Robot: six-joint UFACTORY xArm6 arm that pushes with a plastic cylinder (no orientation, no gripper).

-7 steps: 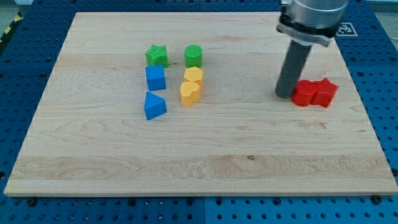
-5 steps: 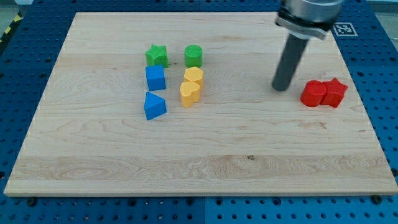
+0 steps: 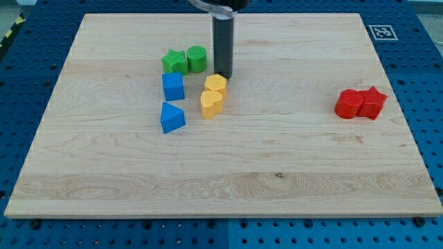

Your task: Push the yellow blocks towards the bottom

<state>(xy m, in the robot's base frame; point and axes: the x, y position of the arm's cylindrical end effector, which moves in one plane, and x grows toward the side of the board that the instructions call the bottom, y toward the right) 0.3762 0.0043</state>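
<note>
At the tabletop's (image 3: 104,187) upper middle, my tip (image 3: 223,74) stands just above the two touching yellow blocks (image 3: 213,95), which lie directly toward the view's bottom from it. No gripper exists, so nothing is grasped; a downward push suits this alignment.

Straight dark grey cylindrical rod (image 3: 222,45), smooth matte finish, no visible markings; silver metal collar (image 3: 220,6) at top, partly cropped; my tip (image 3: 222,75) flat-ended, same diam.
</note>
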